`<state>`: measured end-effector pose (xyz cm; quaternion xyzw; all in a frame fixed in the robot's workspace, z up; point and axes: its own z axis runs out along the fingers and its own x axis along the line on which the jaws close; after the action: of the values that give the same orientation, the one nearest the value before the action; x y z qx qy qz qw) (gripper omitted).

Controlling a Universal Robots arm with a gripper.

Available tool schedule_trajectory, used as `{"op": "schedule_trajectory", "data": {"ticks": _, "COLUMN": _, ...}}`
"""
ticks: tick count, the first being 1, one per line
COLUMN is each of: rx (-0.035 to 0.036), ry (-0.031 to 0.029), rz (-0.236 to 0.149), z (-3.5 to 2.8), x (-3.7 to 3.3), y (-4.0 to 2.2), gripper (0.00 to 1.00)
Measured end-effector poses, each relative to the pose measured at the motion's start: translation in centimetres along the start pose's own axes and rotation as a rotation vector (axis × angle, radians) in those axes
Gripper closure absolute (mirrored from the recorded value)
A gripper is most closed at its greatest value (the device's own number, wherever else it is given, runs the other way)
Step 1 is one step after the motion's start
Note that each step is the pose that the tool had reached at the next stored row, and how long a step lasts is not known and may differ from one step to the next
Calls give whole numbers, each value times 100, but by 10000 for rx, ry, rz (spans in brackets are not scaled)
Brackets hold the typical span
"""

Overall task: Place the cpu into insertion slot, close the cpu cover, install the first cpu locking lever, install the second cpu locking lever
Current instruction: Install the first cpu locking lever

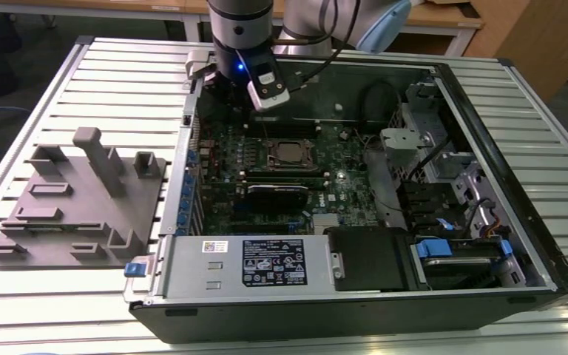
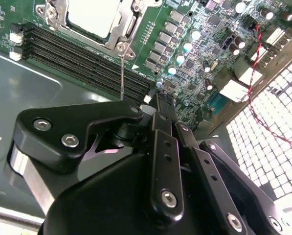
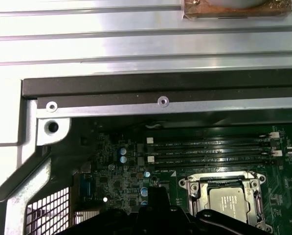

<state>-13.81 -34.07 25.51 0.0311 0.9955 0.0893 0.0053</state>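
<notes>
Inside the open computer case on the bench, my hand hangs low over the green board, just beside the insertion slot. Its fingers look drawn together, with nothing between them that I can see. I judge they are held so to make one narrow tip, which suits pressing on thin wire rather than gripping.

The cpu lies flat in the slot, its dull silver top showing through the window of the cpu cover. The cover appears to be folded down around the chip in both wrist views. So the seating looks done, and the cover too, as far as I can tell.

In the second wrist view a thin wire rod rises from the socket's corner, close to my fingertips but apart from them. I take it for a locking lever standing unlatched, though I cannot follow it to its hinge.

The long black memory slots run right along the socket. A twisted red-and-black cable crosses near the perforated rear wall. The case's metal edge also hems in my approach. A grey fixture sits on the bench, close beside the case.
</notes>
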Motion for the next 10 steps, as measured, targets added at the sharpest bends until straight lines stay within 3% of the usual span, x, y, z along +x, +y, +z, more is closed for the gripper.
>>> {"op": "schedule_trajectory", "data": {"ticks": 4, "rx": -6, "ry": -1, "rz": 0, "z": 3, "x": -36, "y": 1, "gripper": 90}}
{"op": "schedule_trajectory", "data": {"ticks": 5, "rx": -43, "ry": 2, "rz": 1, "z": 3, "x": -37, "y": 1, "gripper": 90}}
{"op": "schedule_trajectory", "data": {"ticks": 7, "rx": -226, "ry": 14, "rz": 4, "z": 3, "x": -37, "y": 2, "gripper": 90}}
{"op": "schedule_trajectory", "data": {"ticks": 9, "rx": -474, "ry": 28, "rz": 8, "z": 4, "x": -37, "y": 2, "gripper": 90}}
{"op": "schedule_trajectory", "data": {"ticks": 10, "rx": -507, "ry": 31, "rz": 9, "z": 4, "x": -37, "y": 2, "gripper": 90}}
